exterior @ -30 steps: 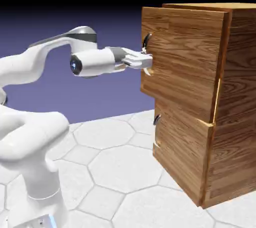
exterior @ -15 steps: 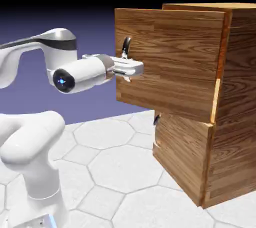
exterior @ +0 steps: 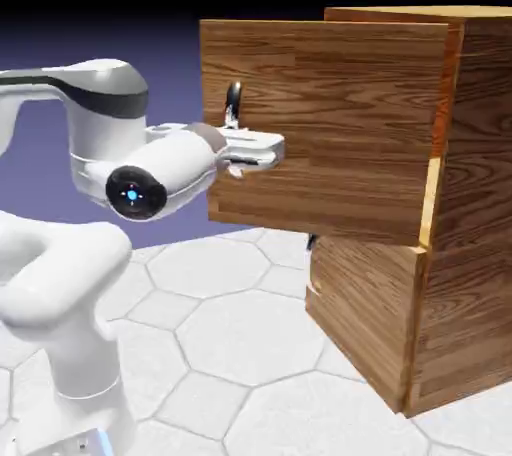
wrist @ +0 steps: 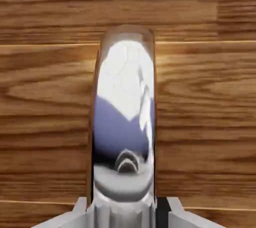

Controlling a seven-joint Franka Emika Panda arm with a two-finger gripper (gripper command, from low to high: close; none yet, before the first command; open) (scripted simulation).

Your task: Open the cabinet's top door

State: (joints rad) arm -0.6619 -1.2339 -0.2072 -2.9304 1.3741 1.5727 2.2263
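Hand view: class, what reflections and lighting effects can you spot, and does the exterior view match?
Hand view: the handle mirrors white and blue-violet, with a warm glow on the wood beside it; exterior view: black-topped backdrop, bright pale floor.

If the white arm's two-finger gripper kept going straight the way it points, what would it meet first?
Probably the brown wood-grain upper door, just behind the curved shiny metal handle that the grey-tipped gripper is shut on; the remaining gap is hard to judge.
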